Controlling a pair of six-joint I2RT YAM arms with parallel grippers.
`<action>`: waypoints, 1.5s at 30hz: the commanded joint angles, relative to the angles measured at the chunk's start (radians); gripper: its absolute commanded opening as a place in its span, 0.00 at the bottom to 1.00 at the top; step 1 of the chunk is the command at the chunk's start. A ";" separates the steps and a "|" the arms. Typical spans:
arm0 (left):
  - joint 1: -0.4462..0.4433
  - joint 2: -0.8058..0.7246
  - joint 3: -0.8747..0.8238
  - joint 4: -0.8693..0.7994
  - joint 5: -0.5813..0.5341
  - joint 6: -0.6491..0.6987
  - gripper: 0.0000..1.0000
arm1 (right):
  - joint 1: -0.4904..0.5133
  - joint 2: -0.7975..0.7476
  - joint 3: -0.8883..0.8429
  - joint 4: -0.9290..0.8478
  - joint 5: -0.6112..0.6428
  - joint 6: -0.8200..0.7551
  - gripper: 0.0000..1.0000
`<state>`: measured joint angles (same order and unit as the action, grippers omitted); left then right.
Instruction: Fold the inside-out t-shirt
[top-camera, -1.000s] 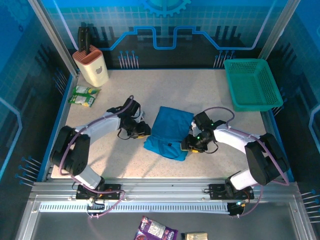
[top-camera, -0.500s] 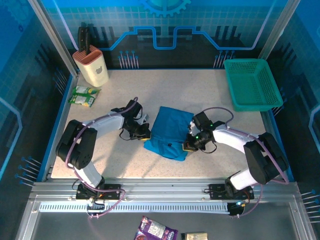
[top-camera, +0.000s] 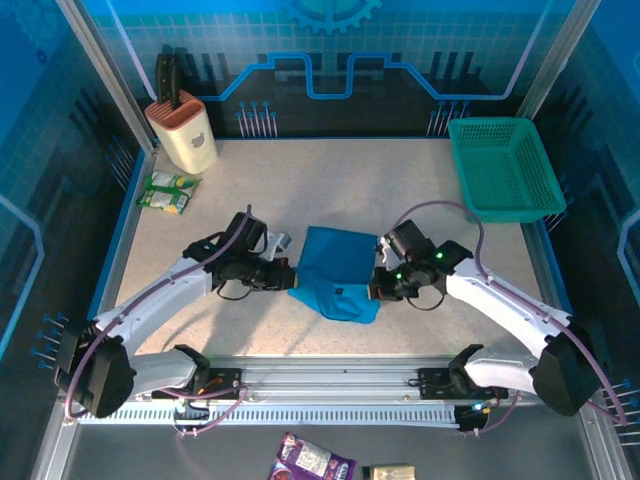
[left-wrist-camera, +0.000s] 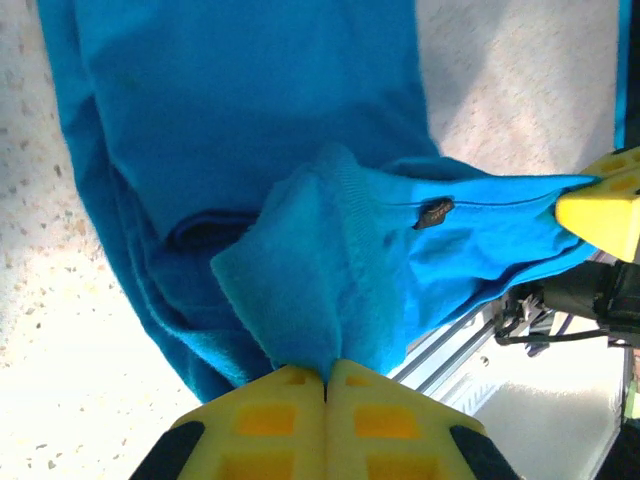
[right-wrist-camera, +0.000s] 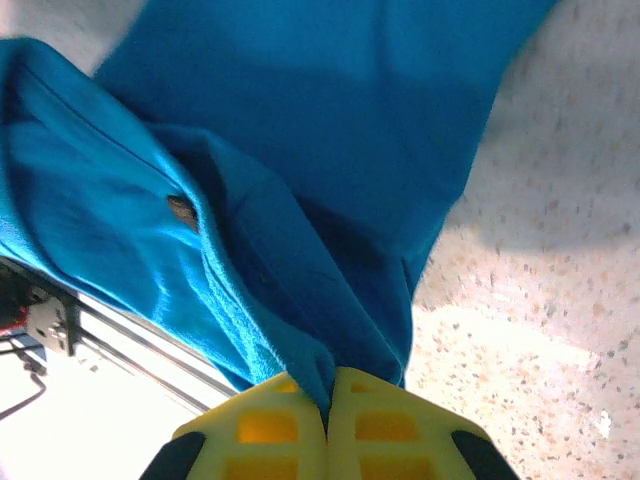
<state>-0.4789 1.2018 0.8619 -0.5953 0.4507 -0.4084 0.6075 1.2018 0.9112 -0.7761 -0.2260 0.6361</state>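
With its yellow fingers pressed flat together, the left gripper (left-wrist-camera: 325, 378) pinches a bunched fold at the left edge of the t-shirt (top-camera: 335, 265), and there's cloth squeezed right between the pads. Over on the t-shirt's right edge, the right gripper (right-wrist-camera: 328, 388) is clamped just as tight, a ridge of blue running up out of its closed fingers. Between the two, the t-shirt's near edge is drawn into a band, with a small dark tag (left-wrist-camera: 434, 212) sitting on it. The rest of the t-shirt lies as a folded bundle on the speckled table (top-camera: 330, 180). Well beyond the t-shirt to the right stands a green basket (top-camera: 500, 170). Beyond it to the left are a snack packet (top-camera: 168, 192) and a knife block (top-camera: 182, 132).
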 joint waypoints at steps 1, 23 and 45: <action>-0.004 -0.009 0.092 -0.006 -0.056 0.050 0.00 | -0.020 0.009 0.118 -0.093 0.075 -0.062 0.00; 0.126 0.803 0.528 0.276 -0.280 0.122 0.06 | -0.290 0.753 0.530 0.176 0.157 -0.252 0.00; 0.129 0.642 0.505 0.239 -0.483 0.119 0.41 | -0.307 0.649 0.530 0.204 0.163 -0.206 0.45</action>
<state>-0.3553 1.9411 1.3769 -0.2970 0.0349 -0.2947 0.3019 1.9560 1.4582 -0.5415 -0.0914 0.4110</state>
